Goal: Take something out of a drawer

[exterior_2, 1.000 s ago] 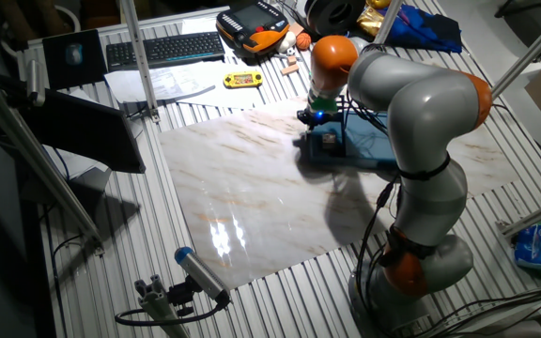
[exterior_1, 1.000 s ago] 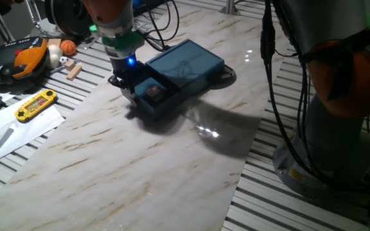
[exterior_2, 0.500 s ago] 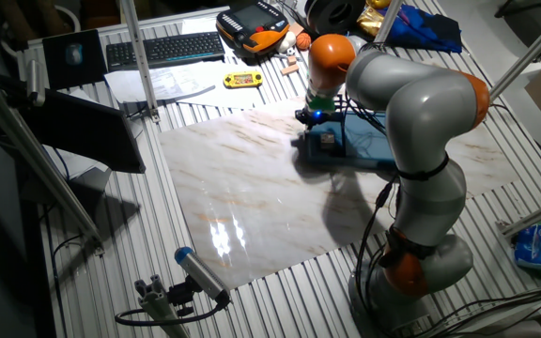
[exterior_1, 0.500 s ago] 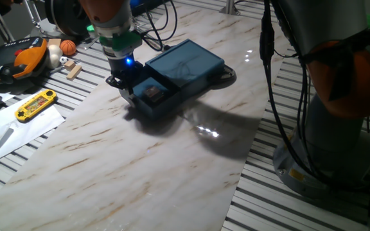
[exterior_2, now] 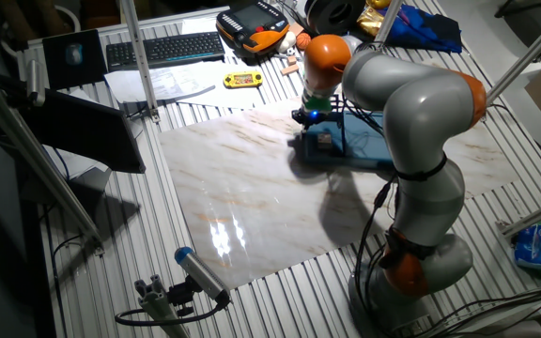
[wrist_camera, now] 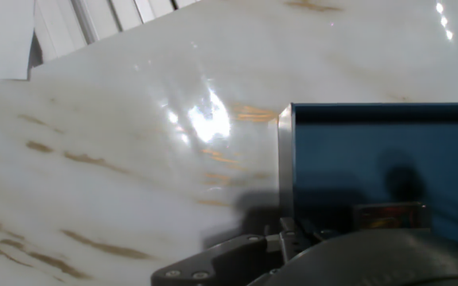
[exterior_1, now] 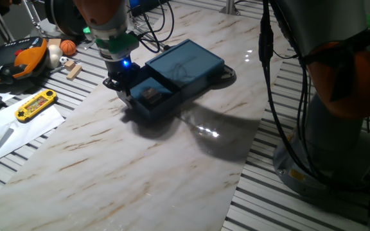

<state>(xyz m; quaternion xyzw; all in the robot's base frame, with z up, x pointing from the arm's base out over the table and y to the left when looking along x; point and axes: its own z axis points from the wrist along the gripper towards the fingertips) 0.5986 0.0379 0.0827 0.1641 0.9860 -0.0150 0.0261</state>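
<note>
Beside the open drawer (exterior_1: 148,97), the gripper (exterior_1: 122,86) is held.
The packet (exterior_1: 150,94) is seen just right of the fingers; they are shut.

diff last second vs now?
The end effector at the drawer front slid slightly left in one fixed view, and the drawer came a little further out with it. The packet stayed inside the tray; the blue box and yellow game stayed put.
</note>
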